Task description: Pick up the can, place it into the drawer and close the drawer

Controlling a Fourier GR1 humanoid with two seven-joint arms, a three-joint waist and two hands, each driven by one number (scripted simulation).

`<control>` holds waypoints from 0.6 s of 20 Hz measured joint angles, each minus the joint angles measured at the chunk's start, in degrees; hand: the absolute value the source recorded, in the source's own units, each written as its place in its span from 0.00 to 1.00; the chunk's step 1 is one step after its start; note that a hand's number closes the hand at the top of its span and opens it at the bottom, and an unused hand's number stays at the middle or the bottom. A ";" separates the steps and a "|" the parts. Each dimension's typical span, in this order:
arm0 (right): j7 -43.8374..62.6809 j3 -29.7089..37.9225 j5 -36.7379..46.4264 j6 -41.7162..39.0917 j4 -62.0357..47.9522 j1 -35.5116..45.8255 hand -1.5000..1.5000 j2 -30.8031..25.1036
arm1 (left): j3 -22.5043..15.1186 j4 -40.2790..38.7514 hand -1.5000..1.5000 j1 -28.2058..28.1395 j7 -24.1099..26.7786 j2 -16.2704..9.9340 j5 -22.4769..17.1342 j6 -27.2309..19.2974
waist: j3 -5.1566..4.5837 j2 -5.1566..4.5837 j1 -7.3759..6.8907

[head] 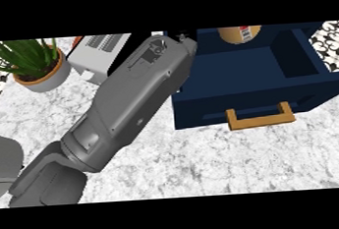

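hand hidden, grip unclear; can (239, 34) above open drawer, axis unclear.

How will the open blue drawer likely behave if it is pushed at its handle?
The drawer looks rigid, so it probably slides in whole. Its handle sits centred, so skewing seems unlikely. The can is not inside yet.

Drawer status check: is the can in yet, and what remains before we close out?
The can is still above the open navy drawer, at its back, so placement is not done. A grey forearm reaches toward the drawer's left rear corner; its robot hand is hidden, so I cannot tell whether it has let go. Placing and closing are left: the drawer stands pulled out, its wooden handle untouched.
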State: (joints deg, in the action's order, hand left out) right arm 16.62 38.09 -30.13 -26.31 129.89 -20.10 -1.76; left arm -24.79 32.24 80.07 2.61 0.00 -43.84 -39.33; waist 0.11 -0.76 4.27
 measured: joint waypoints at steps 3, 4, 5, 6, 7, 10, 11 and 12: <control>0.50 0.04 -0.73 0.06 1.17 -0.60 0.00 0.19 | -1.51 -2.29 1.00 0.00 1.42 0.00 -1.29 0.13 | 0.00 -0.08 0.26; 0.85 -0.33 -0.69 0.01 1.82 -0.72 0.00 0.31 | -2.57 -2.51 0.00 -0.36 1.92 -0.01 -1.83 -0.28 | 0.01 -0.13 0.53; 1.34 -0.80 -0.36 0.54 2.17 -0.18 0.00 0.38 | -3.30 -2.84 0.00 -0.72 2.53 0.00 -2.42 -0.25 | 0.00 -0.21 0.63; 1.48 -1.01 -0.06 0.78 2.43 -0.24 0.00 0.66 | -3.97 -3.18 0.00 -0.57 2.56 0.00 -2.86 -0.44 | -0.01 -0.20 0.56; 1.64 -1.07 0.11 0.91 2.19 0.12 0.00 0.47 | -4.73 -3.60 0.00 -0.29 2.41 0.00 -3.29 -0.80 | 0.00 -0.21 0.56; 1.97 -0.95 -0.38 0.96 2.03 0.55 0.00 0.04 | -5.87 -4.99 0.00 -0.04 3.12 0.00 -4.78 -1.98 | 0.01 -0.29 0.88; 1.99 -0.93 -0.29 1.02 2.31 0.48 0.00 0.21 | -6.19 -5.37 0.00 0.13 3.34 0.00 -5.14 -2.46 | 0.01 -0.28 0.85; 2.06 -0.98 -0.05 1.24 2.34 0.71 0.00 0.26 | -6.72 -5.43 0.00 0.24 3.48 0.00 -5.51 -3.09 | 0.01 -0.26 0.77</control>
State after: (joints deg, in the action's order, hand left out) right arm 18.68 37.12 -30.18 -25.07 132.24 -19.40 -1.49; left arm -31.51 26.81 80.31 6.08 0.00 -49.35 -42.43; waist 0.11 -1.02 5.05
